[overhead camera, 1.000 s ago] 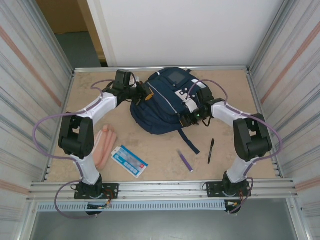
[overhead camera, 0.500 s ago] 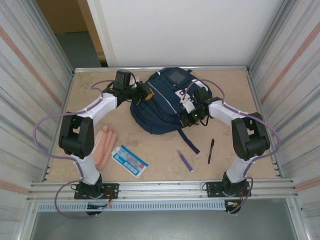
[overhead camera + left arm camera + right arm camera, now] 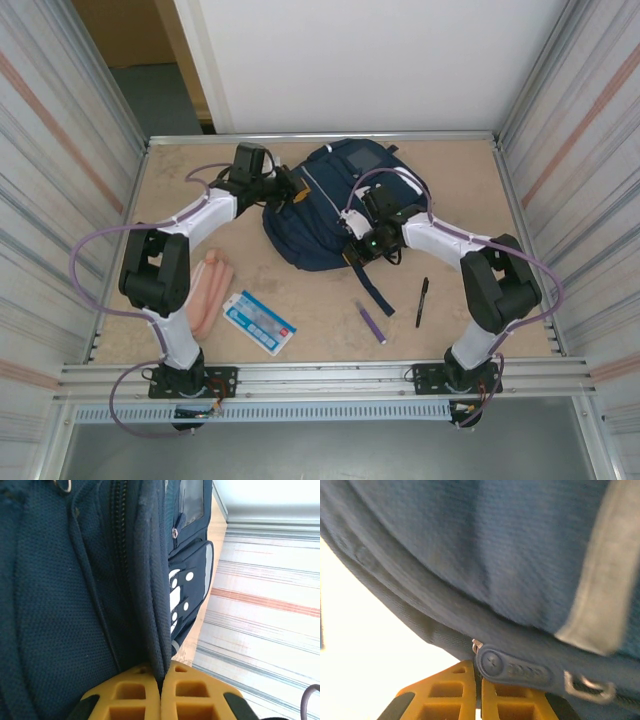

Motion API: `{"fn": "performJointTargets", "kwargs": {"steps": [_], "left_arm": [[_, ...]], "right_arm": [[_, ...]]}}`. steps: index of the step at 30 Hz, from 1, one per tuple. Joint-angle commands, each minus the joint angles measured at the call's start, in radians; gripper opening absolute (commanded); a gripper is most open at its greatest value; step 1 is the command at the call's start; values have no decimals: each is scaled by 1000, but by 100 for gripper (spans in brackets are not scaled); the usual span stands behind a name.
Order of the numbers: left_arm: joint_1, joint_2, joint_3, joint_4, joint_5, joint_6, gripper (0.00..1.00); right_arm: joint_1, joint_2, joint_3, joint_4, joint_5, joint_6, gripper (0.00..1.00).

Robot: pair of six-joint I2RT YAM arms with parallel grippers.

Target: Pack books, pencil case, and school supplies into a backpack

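Observation:
The navy backpack (image 3: 318, 215) lies at the back middle of the table. My left gripper (image 3: 291, 190) is at its left side, shut on a fold of backpack fabric (image 3: 150, 605) beside a zipper line. At the pack's near right edge my right gripper (image 3: 358, 241) is shut, its yellow fingers (image 3: 455, 690) pinched at the rubbery zipper pull (image 3: 516, 669). The salmon pencil case (image 3: 207, 291) and the light-blue-and-white booklet (image 3: 259, 322) lie near left. A purple pen (image 3: 371, 323) and a black pen (image 3: 422, 301) lie near right.
A dark backpack strap (image 3: 372, 288) trails toward the purple pen. Ribbed metal walls (image 3: 580, 170) close in both sides, and a metal rail (image 3: 320, 375) runs along the near edge. Purple cables loop off both arms.
My right gripper closed and slid left and nearer along the backpack's edge, pulling the fabric. The left gripper kept its hold.

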Motion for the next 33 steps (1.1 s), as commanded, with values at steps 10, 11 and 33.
{"fn": "performJointTargets", "kwargs": {"steps": [10,11,33], "left_arm": [[-61,15,-92,106,-66,-42,0],[-67,18,-99,113,-70,-43,0],[-13,-74,-278,90,-79,79,35]], "right_arm": [[85,40,80,156,-151,283,11],[89,49,82,170,-158,311,12],[181,68,31,366,-25,600,28]]}}
